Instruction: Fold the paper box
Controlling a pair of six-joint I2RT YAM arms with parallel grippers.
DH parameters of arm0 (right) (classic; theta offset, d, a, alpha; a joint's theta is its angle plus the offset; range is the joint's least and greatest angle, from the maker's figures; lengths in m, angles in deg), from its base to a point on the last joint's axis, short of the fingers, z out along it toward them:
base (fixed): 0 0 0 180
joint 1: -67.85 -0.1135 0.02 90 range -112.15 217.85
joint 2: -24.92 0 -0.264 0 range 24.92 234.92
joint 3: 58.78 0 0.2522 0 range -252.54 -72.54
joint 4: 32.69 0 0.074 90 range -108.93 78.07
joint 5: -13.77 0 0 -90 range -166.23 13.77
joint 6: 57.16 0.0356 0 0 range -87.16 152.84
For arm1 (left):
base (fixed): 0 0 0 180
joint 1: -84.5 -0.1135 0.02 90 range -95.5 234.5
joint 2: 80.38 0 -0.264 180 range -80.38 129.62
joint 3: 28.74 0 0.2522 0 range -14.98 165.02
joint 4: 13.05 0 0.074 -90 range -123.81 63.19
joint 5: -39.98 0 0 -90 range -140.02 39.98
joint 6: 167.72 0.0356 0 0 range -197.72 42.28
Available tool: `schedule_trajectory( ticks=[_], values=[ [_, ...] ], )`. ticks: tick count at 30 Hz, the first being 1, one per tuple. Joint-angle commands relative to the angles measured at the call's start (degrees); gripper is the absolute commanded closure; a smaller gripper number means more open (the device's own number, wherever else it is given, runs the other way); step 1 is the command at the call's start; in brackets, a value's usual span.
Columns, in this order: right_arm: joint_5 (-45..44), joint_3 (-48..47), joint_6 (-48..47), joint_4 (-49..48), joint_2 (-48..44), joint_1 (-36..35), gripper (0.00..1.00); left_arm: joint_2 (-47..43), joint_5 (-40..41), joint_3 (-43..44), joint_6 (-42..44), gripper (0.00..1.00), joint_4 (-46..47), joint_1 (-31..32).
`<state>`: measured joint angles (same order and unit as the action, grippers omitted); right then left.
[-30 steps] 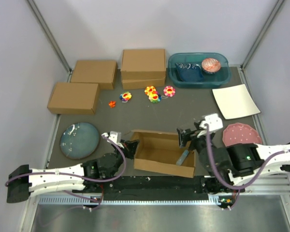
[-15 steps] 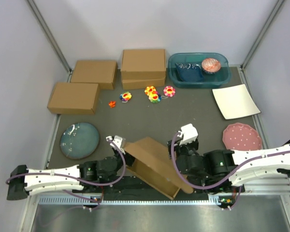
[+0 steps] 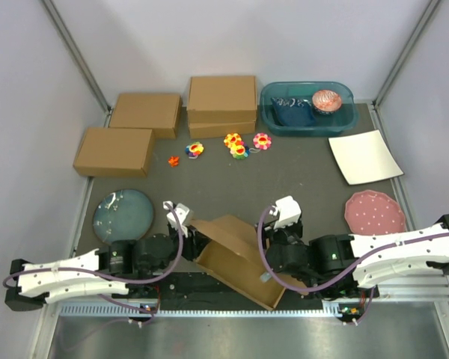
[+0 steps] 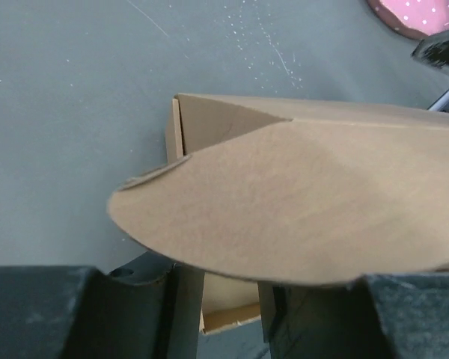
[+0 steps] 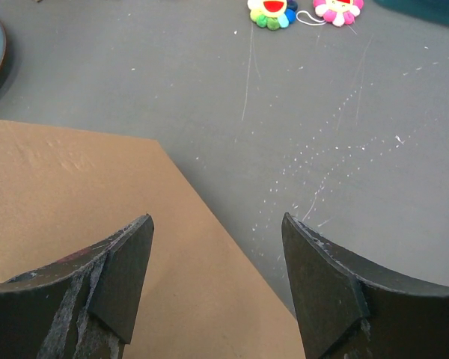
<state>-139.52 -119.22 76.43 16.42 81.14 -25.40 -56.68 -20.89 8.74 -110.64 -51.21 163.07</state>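
though close to left gripper (image 3: 197, 239), paper box (image 4: 307, 202) flap blurry

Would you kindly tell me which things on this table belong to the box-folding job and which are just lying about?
Job: paper box, left pincer, right pincer.
Lying about: closed cardboard boxes, blue plate, pink plate, white sheet, teal tub, flower toys.
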Motion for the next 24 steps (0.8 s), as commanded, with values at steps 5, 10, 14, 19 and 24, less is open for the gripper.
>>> schedule_trajectory(
  ticks=[5, 10, 14, 19, 24],
  values=[
    [-0.61, 0.88, 1.14, -0.99, -0.94, 0.27, 0.3, 0.72, 5.76, 9.85, -9.76, 0.63, -17.77, 0.36],
    [-0.26, 1.32, 1.84, -1.16, -1.03, 0.35, 0.3, 2.84, 15.6, 12.74, -21.55, 0.62, -29.88, 0.36],
    [-0.26, 1.32, 1.76, -1.34, -0.86, 0.35, 0.3, 0.22, 19.65, 14.59, -25.61, 0.62, -32.9, 0.36],
    [-0.26, 1.5, 1.67, -1.78, -0.59, 0.26, 0.3, -8.66, 22.2, 16.09, -23.32, 0.62, -32.64, 0.36],
    [4.3, 2.46, -4.63, -11.74, 0.02, 0.18, 0.32, -13.95, 29.4, 17.57, -30.69, 0.62, -40.69, 0.27]
  ],
)
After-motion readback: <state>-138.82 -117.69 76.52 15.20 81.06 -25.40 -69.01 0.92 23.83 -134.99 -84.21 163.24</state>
